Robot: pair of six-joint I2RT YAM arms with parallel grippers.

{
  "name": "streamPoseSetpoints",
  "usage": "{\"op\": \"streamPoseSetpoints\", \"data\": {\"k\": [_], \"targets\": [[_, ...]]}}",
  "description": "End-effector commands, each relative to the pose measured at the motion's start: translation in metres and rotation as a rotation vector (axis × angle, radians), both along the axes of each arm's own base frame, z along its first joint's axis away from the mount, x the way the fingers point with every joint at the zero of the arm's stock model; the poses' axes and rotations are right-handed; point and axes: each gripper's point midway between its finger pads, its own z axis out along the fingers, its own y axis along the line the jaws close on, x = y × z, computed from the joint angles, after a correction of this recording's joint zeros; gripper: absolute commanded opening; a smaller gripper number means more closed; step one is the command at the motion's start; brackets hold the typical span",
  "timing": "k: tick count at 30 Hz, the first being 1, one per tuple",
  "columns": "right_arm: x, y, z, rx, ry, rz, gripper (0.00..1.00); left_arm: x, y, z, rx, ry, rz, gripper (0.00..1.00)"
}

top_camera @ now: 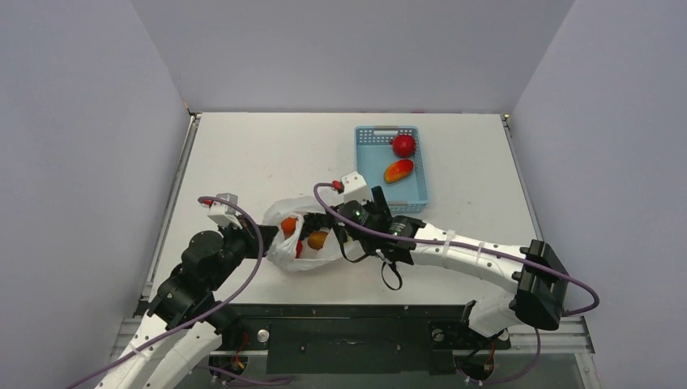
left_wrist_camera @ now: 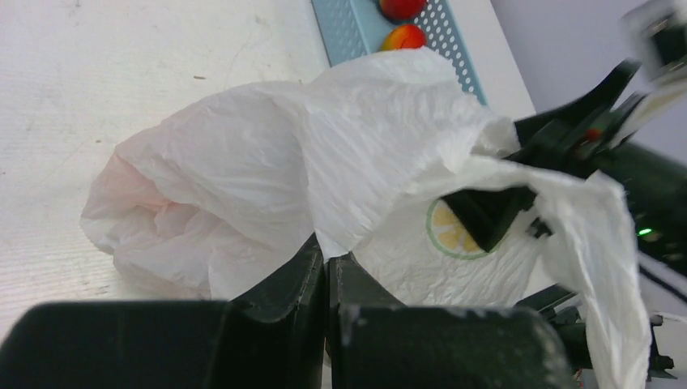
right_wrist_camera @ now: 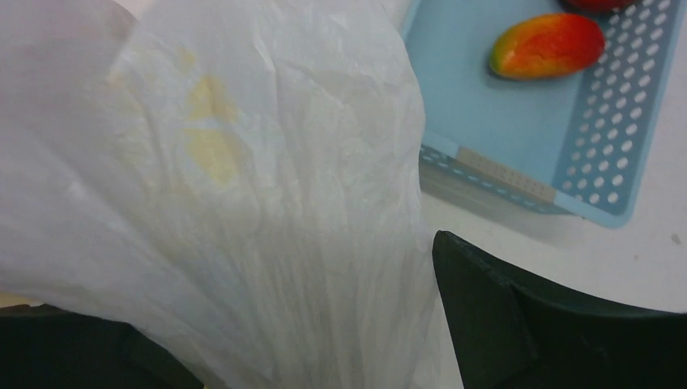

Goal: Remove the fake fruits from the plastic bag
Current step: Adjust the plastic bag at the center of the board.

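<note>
Plastic bag sits mid-desk, toward the near edge, with the fake fruits inside. Left gripper is pinched tight on bag film. Right gripper is spread wide at the mouth. Suggest the left anchors while the right reaches deeper and closes on fruit, not film.

We note white links and black joints on left arm and right arm; purple cable along each.

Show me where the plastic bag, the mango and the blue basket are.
plastic bag (left_wrist_camera: 324,138), left wrist view, on its crumpled white top.
mango (top_camera: 398,171), top external view, on its middle.
blue basket (top_camera: 371,168), top external view, on its bare floor.
</note>
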Motion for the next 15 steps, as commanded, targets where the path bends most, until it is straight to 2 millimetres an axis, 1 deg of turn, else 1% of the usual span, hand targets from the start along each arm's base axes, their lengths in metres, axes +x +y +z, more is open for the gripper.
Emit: {"op": "streamPoseSetpoints", "data": {"k": [1, 2, 3, 4, 5, 6, 7, 8, 9, 10, 11, 12, 13, 14, 15], "targets": [[0.008, -0.044, -0.024, -0.038, -0.131, -0.213, 0.86, 0.008, 0.005, 0.032, -0.101, -0.11, 0.057, 0.0], [0.003, -0.052, -0.038, -0.032, -0.133, -0.225, 0.86, 0.006, 0.006, 0.025, -0.084, -0.084, 0.058, 0.0], [0.001, -0.054, -0.043, -0.025, -0.129, -0.228, 0.86, 0.005, 0.006, 0.026, -0.08, -0.077, 0.052, 0.0], [-0.003, -0.057, -0.051, -0.019, -0.12, -0.214, 0.86, 0.001, 0.004, 0.016, -0.059, -0.038, 0.032, 0.0], [-0.005, -0.058, -0.053, -0.028, -0.117, -0.194, 0.86, -0.001, 0.003, 0.016, -0.054, -0.024, 0.021, 0.0], [-0.008, -0.057, -0.052, -0.02, -0.109, -0.171, 0.86, -0.005, 0.002, 0.005, -0.027, 0.029, 0.006, 0.0], [-0.008, -0.056, -0.043, -0.014, -0.118, -0.148, 0.86, -0.01, 0.004, -0.001, -0.007, 0.066, 0.001, 0.0], [-0.011, -0.055, -0.04, -0.017, -0.107, -0.123, 0.86, -0.013, 0.001, -0.005, -0.002, 0.097, -0.014, 0.0], [-0.011, -0.051, -0.023, 0.005, -0.12, -0.101, 0.86, -0.014, -0.002, -0.005, -0.004, 0.106, -0.029, 0.0], [-0.015, -0.048, -0.019, 0.01, -0.1, -0.065, 0.87, -0.019, -0.009, -0.005, -0.018, 0.117, -0.076, 0.0], [-0.016, -0.044, 0.001, 0.049, -0.115, -0.038, 0.87, -0.02, -0.013, -0.003, -0.03, 0.121, -0.093, 0.0], [-0.022, -0.04, 0.005, 0.059, -0.094, 0.001, 0.87, -0.023, -0.016, -0.002, -0.045, 0.129, -0.111, 0.0], [-0.026, -0.036, 0.022, 0.099, -0.106, 0.026, 0.87, -0.025, -0.017, 0.0, -0.052, 0.132, -0.12, 0.0], [-0.034, -0.03, 0.027, 0.12, -0.09, 0.074, 0.87, -0.026, -0.017, 0.001, -0.057, 0.133, -0.122, 0.0], [-0.042, -0.025, 0.042, 0.17, -0.093, 0.112, 0.87, -0.027, -0.017, 0.005, -0.064, 0.125, -0.126, 0.0]]}}
